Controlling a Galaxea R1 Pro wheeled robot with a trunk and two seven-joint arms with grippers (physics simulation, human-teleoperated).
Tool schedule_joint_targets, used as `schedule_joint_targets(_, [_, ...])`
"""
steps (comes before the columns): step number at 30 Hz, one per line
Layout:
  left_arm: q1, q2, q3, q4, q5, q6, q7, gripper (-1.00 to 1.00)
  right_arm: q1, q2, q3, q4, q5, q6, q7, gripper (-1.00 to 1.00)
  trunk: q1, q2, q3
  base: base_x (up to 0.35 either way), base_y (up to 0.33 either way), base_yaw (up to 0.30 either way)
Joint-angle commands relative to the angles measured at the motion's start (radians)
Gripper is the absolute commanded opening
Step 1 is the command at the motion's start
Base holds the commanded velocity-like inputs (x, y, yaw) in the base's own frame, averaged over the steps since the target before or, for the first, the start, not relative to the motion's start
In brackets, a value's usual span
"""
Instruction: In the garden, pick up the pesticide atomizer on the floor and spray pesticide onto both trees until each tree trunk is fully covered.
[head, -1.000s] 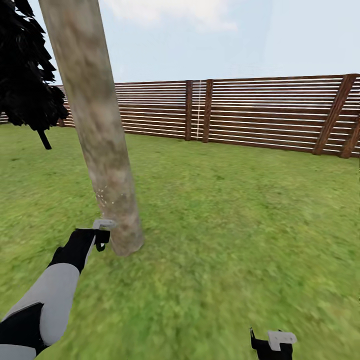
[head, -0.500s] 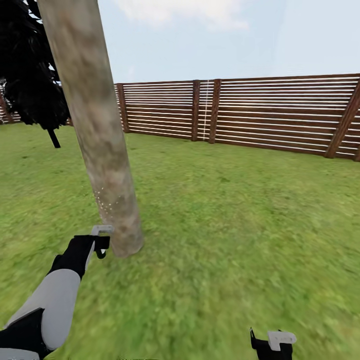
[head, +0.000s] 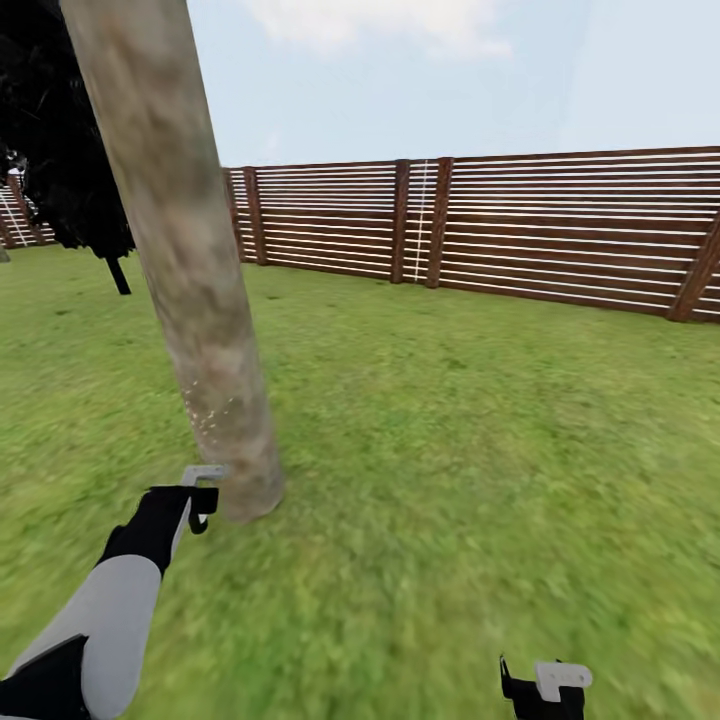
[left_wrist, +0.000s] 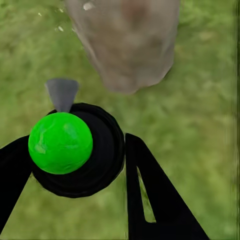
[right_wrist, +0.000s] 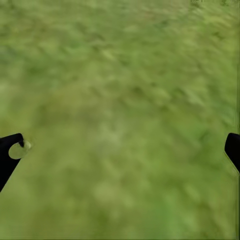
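Nearest the camera in the head view, the right gripper (head: 545, 685) sits at the bottom edge, low over blurred grass. In the right wrist view its two dark fingertips (right_wrist: 10, 150) stand far apart at opposite edges with only lawn (right_wrist: 120, 120) between them, so it is spread wide and holds nothing.

On the left side, the left arm (head: 95, 620), white with black joints, reaches forward and ends in the left gripper (head: 195, 490), just beside the base of the tree trunk (head: 190, 270). In the left wrist view, the black fingers (left_wrist: 150, 195) are clamped around the pesticide atomizer (left_wrist: 75, 147), a round black body with a bright green cap and a small grey nozzle pointing toward the foot of the trunk (left_wrist: 127, 42). In the head view the atomizer itself is hard to make out within the gripper.

The trunk is thick, pale grey-brown and mottled, leaning slightly, rising out of the top of the picture. A scatter of tiny pale specks (head: 205, 405) shows on its lower part.

Beyond it the green lawn (head: 450, 400) stretches back. At far left stands a near-black narrow tree (head: 70, 150) on a thin dark stem. A brown slatted wooden fence (head: 500, 225) closes the garden, under pale blue sky with thin cloud.
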Motion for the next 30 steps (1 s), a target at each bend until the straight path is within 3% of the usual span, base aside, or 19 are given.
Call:
schedule_joint_targets(1, [0.000, -0.003, 0.000, 0.003, 0.000, 0.000, 0.000, -1.00, 0.000, 0.000, 0.000, 0.000, 0.000, 0.000, 0.000, 1.00, 0.000, 0.000, 0.000, 0.239, -0.178, 0.000])
schedule_joint_targets(5, [0.010, 0.003, 0.004, 0.012, -0.002, -0.004, -0.001, -1.00, 0.000, 0.000, 0.000, 0.000, 0.000, 0.000, 0.000, 1.00, 0.000, 0.000, 0.000, 0.142, -0.219, 0.000])
schedule_joint_targets(10, [0.082, 0.028, 0.005, 0.017, -0.003, -0.003, -0.001, -1.00, 0.000, 0.001, 0.000, 0.000, 0.000, 0.000, 0.000, 1.00, 0.000, 0.000, 0.000, 0.044, -0.266, 0.000])
schedule_joint_targets(15, [0.087, 0.000, 0.006, 0.019, 0.001, -0.001, 0.000, -1.00, 0.000, 0.000, 0.000, 0.000, 0.000, 0.000, 0.000, 1.00, 0.000, 0.000, 0.000, 0.197, -0.129, 0.000])
schedule_joint_targets(17, [0.090, 0.012, 0.011, 0.019, -0.002, -0.001, 0.000, -1.00, 0.000, 0.001, 0.000, 0.000, 0.000, 0.000, 0.000, 1.00, 0.000, 0.000, 0.000, 0.051, -0.010, 0.000])
schedule_joint_targets(19, [0.105, 0.070, 0.044, 0.019, -0.004, 0.000, 0.000, -1.00, 0.000, 0.001, 0.000, 0.000, 0.000, 0.000, 0.000, 1.00, 0.000, 0.000, 0.000, 0.008, -0.001, 0.000])
schedule_joint_targets(20, [0.108, 0.086, 0.058, 0.025, -0.004, 0.000, 0.000, -1.00, 0.000, 0.001, 0.000, 0.000, 0.000, 0.000, 0.000, 1.00, 0.000, 0.000, 0.000, 0.002, 0.000, 0.014])
schedule_joint_targets(30, [0.119, 0.081, 0.068, 0.099, -0.003, -0.003, 0.000, -1.00, 0.000, 0.000, 0.000, 0.001, 0.001, 0.000, 0.001, 1.00, 0.000, 0.000, 0.000, 0.120, -0.078, 0.126])
